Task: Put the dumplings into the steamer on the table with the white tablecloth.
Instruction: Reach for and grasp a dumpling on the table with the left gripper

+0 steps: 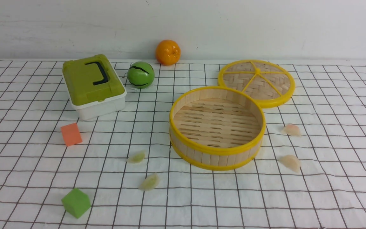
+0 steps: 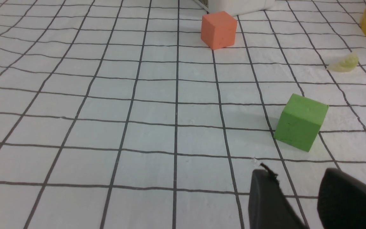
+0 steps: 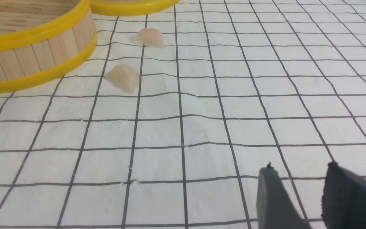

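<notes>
Front view counts four dumplings [image 1: 149,182] on the counter [image 1: 329,190]: two green dumplings [image 1: 137,157] left of the one steamer [image 1: 216,149], two pink dumplings [image 1: 290,163] right of it, none inside. Left claw [image 2: 297,178] stands partly open and empty, a green dumpling well ahead of it beyond the green cube [image 2: 301,122]. Right claw [image 3: 299,171] likewise gapes empty, both pink ones well ahead.

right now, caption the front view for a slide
Empty steamer on the white grid tablecloth, lid behind it, two green dumplings on its left, two pinkish dumplings on its right.
</notes>
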`<state>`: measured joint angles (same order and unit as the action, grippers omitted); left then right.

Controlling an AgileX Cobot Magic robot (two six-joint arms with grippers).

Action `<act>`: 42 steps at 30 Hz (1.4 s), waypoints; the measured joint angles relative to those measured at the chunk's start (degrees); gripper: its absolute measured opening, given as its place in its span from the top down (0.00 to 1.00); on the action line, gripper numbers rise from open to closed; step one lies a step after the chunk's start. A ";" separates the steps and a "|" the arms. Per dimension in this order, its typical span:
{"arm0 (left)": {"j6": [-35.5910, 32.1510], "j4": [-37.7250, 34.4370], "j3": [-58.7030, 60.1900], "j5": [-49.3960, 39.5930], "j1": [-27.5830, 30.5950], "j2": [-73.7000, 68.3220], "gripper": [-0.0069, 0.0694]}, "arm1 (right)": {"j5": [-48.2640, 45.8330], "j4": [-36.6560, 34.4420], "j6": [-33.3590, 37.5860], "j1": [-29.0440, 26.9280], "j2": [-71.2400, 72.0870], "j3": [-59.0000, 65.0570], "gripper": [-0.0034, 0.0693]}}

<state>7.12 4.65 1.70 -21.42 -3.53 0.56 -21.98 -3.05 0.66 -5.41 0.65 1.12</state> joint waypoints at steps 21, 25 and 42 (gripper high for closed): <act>0.00 0.00 0.00 0.00 0.00 0.00 0.60 | 0.00 0.00 0.00 0.00 0.00 0.00 0.62; 0.00 0.06 0.00 0.00 0.00 0.00 0.60 | 0.00 0.00 0.00 0.00 0.00 0.00 0.62; -0.70 1.19 0.00 26.50 0.00 0.00 0.60 | 13.81 -0.33 -0.66 0.00 0.00 0.50 0.62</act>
<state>6.42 5.84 1.70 5.08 -3.53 0.56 -8.17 -3.38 0.00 -5.41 0.65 1.62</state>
